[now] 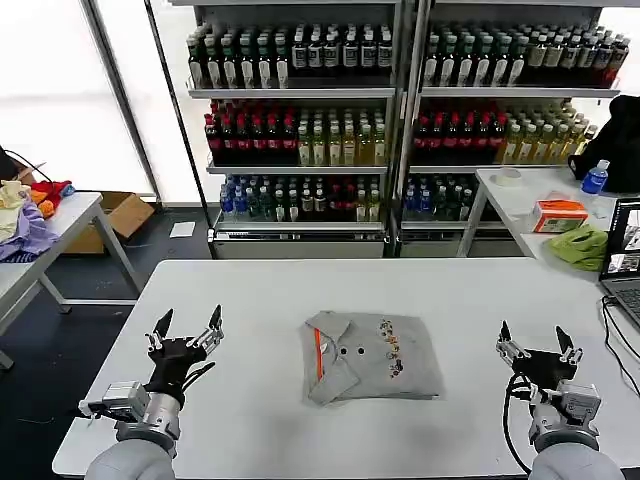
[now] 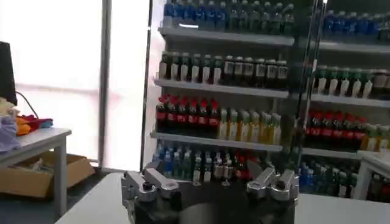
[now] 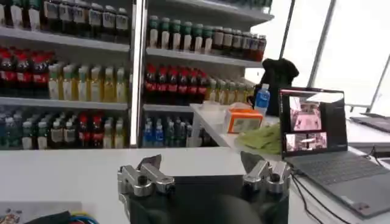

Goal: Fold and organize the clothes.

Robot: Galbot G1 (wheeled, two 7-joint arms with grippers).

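Note:
A folded grey shirt [image 1: 372, 357] with a collar, an orange-edged button placket and a small multicoloured chest print lies in the middle of the white table [image 1: 260, 300]. My left gripper [image 1: 187, 325] is held up over the table's near left part, open and holding nothing; it also shows in the left wrist view [image 2: 208, 173]. My right gripper [image 1: 538, 341] is raised over the near right part, open with nothing between its fingers, and appears in the right wrist view [image 3: 201, 165]. Both stand well apart from the shirt.
A laptop [image 1: 624, 262] with cables sits at the table's right edge. A side table on the right carries a lime-green cloth [image 1: 582, 245], an orange box [image 1: 560, 214] and a bottle [image 1: 594, 178]. Coloured garments [image 1: 28, 215] lie on a left table. Drink shelves [image 1: 300, 120] stand behind.

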